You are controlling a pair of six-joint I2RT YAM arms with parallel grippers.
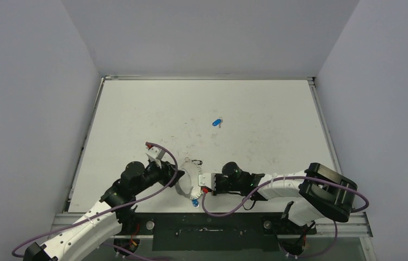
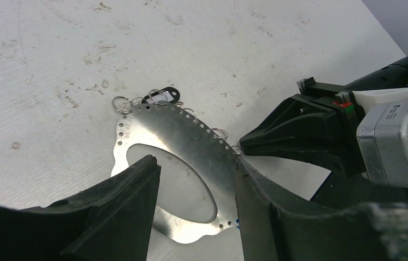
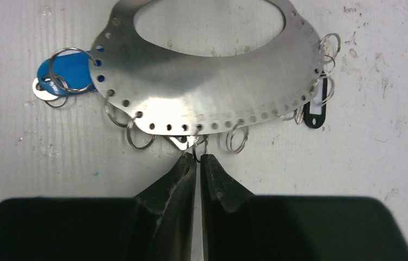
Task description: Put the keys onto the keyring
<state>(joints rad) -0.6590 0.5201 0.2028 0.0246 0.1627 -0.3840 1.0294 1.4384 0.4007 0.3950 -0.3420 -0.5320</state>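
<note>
The keyring (image 3: 207, 81), a flat silver oval hoop edged with small loops, lies on the table between both grippers (image 1: 190, 179). A blue key (image 3: 63, 73) hangs on a loop at one end and a black-capped one (image 3: 315, 111) at the other. Another blue key (image 1: 216, 122) lies loose farther back. My left gripper (image 2: 193, 174) is open and hovers well above the hoop, with nothing between its fingers. My right gripper (image 3: 198, 157) is shut on a small loop (image 3: 197, 148) at the hoop's edge, beside a small silver clasp (image 3: 188, 140).
The white table (image 1: 256, 109) is scuffed and walled by grey panels on three sides. A metal rail (image 1: 212, 220) runs along the near edge by the arm bases. The right gripper's tip (image 2: 245, 145) meets the hoop's edge well away from my left fingers (image 2: 251, 190).
</note>
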